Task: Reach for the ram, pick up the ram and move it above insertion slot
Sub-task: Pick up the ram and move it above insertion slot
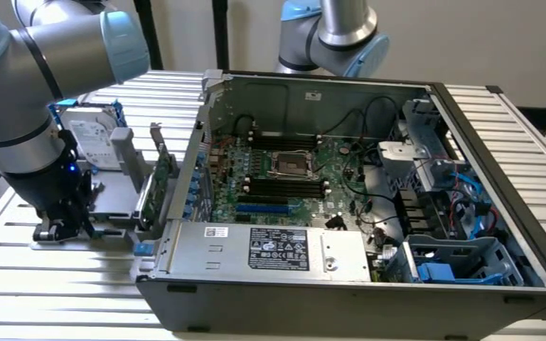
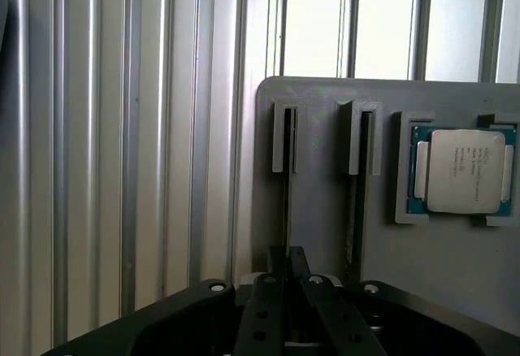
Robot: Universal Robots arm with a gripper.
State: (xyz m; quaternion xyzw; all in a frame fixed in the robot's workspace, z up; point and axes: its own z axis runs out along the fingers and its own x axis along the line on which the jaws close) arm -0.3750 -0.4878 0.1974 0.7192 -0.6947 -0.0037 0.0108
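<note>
My gripper (image 1: pixel 60 229) is down at a grey parts holder (image 1: pixel 111 202) on the table, at the exterior view's left. In the wrist view the fingertips (image 2: pixel 277 260) stand pressed together over the holder's (image 2: pixel 325 104) left narrow slot. The ram (image 2: pixel 286 201) appears there only as a thin dark edge that runs along that slot and in between the fingers. The gripper (image 2: pixel 287 257) looks shut on it. The black memory slots (image 1: pixel 284 187) lie on the motherboard inside the open computer case (image 1: pixel 349 284), to the exterior view's right of the gripper.
On the holder stand a silver hard drive with blue rails (image 1: pixel 91 138) and a wider green card with a metal bracket (image 1: pixel 162 170). A processor chip (image 2: pixel 464 170) sits in a recess beside a second narrow slot (image 2: pixel 358 169). Another arm (image 1: pixel 335 32) hangs behind the case.
</note>
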